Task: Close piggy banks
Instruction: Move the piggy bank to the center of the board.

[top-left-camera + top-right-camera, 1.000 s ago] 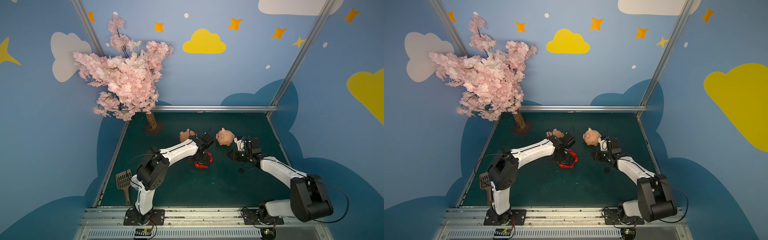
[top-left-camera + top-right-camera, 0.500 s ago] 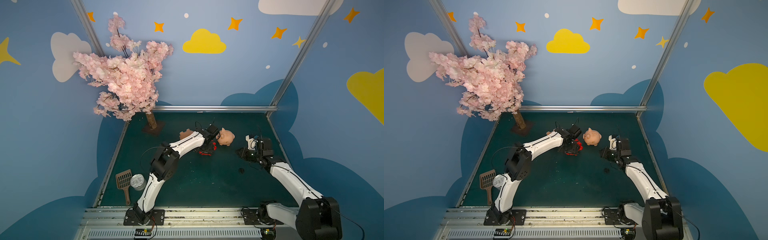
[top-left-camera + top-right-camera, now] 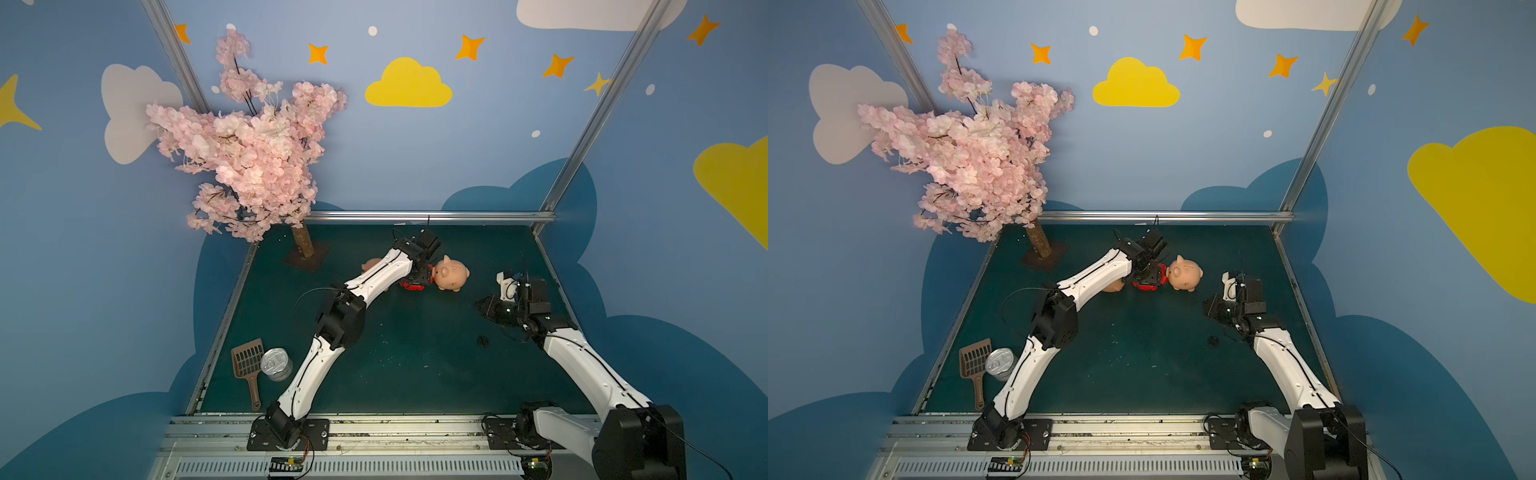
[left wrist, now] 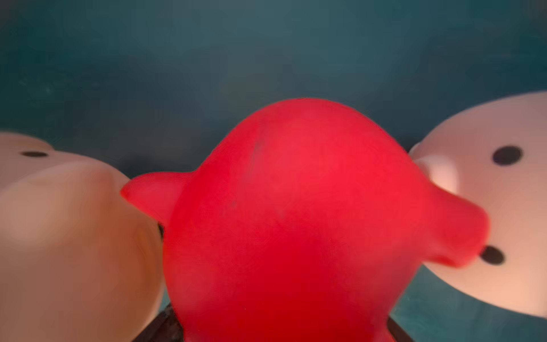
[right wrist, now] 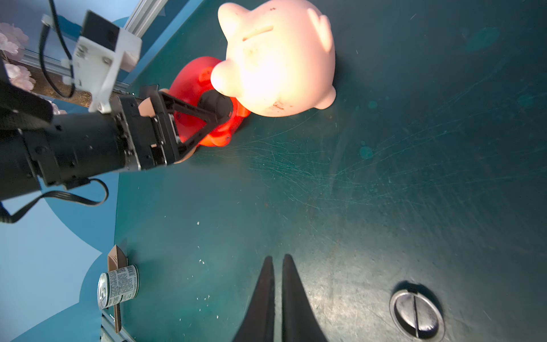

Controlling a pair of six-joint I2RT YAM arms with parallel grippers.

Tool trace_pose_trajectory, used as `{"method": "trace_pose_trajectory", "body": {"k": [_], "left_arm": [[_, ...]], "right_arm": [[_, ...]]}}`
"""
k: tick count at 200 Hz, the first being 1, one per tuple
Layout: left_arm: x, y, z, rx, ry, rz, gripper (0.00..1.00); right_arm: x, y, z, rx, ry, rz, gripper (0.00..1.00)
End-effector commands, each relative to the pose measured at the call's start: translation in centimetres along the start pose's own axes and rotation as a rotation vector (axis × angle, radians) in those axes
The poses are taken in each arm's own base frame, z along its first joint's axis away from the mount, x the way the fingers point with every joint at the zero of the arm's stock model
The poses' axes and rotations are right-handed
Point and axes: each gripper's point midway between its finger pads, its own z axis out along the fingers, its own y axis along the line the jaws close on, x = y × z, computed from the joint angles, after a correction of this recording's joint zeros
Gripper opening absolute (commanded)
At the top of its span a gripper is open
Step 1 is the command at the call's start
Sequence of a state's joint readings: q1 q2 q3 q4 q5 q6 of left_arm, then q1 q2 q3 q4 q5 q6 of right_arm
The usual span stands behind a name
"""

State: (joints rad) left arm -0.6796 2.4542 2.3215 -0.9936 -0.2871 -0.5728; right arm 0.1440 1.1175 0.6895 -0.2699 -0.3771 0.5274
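Cluster at the table's [image 3: 395, 365] far middle: red pig [image 4: 296, 222], clasped by left gripper [image 3: 420, 277], touches one pink pig [image 3: 451, 272] and sits beside a second pink pig [image 3: 372, 264]. Right gripper [image 5: 276, 266] closed, empty, near plug [image 5: 416, 314]. Probably light, hollow, slippery plastic; grip across the flanks

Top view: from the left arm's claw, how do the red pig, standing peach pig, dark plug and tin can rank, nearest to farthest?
1. The red pig, held by the left gripper.
2. The standing peach pig, just beside it, toward the right arm.
3. The dark plug, on the mat near the right arm.
4. The tin can, at the mat's left front edge.
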Motion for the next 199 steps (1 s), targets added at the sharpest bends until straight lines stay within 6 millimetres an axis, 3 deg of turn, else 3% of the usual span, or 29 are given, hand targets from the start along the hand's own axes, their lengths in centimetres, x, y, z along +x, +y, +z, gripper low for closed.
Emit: {"method": "trace_pose_trajectory", "body": {"k": [1,35,73,137,199], "left_arm": [[-1.0,1.4,0.8,-0.039,-0.008,-0.001,0.83],[-2.3,1.5,1.0,-0.025,-0.034,0.004,0.85],[-3.0,0.8,-1.1,0.031,-0.039,0.045,0.91],[-4.5,-3.2,-7.6,0.263,-0.142,0.314,0.99],[-5.8,-9.2,-9.4,0.566,-0.318,0.650,0.99]], "right_arm": [[0.6,-0.6,-0.1,0.019,0.015,0.020,0.10],[0.5,-0.7,-0.2,0.021,0.013,0.020,0.10],[0.6,-0.8,-0.2,0.022,0.016,0.016,0.10],[0.4,-1.3,-0.6,0.035,0.010,0.022,0.10],[-0.4,-1.7,-1.6,0.036,-0.021,0.036,0.10]]}}
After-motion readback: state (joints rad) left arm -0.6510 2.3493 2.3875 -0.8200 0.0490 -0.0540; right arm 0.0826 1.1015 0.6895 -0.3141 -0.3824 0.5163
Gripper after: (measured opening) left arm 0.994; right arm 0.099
